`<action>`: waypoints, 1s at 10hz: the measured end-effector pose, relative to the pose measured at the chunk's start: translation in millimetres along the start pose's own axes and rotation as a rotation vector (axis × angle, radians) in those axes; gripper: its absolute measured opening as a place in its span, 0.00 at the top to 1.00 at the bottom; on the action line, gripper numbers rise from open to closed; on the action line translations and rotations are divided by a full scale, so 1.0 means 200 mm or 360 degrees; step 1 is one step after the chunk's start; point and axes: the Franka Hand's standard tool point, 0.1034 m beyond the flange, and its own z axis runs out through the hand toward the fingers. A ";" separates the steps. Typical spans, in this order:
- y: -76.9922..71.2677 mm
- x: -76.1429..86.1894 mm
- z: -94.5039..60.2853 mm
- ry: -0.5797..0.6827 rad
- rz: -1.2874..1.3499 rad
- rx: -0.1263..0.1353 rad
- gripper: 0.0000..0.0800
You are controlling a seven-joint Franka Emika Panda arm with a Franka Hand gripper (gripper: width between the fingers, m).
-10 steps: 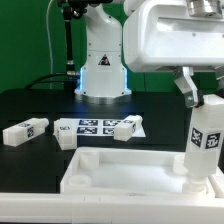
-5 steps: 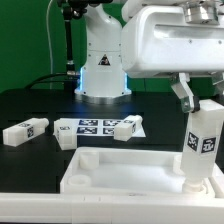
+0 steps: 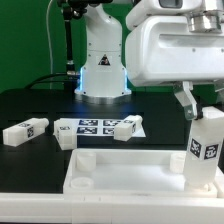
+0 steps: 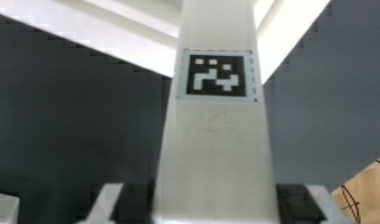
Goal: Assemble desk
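The white desk tabletop lies rim-up at the front of the table. A white leg with a black-and-white tag stands upright in the tabletop's corner at the exterior view's right. My gripper is shut on the top of this leg. In the wrist view the leg fills the middle, running away from my gripper, with a finger on each side. The leg's foot is visible in the exterior view.
The marker board lies behind the tabletop. A loose leg lies on it, another leg lies at the exterior view's left, and a white block sits by the board's front. The robot base stands behind.
The gripper and the held leg have shifted slightly lower. The leg's top now sits lower over the corner. The loose parts have not moved.
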 end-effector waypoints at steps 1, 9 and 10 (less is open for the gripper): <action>-0.01 0.01 0.00 0.0019 -0.0003 -0.0004 0.63; -0.02 0.02 0.01 0.0092 -0.0012 -0.0021 0.22; -0.02 0.02 0.01 0.0092 -0.0011 -0.0022 0.20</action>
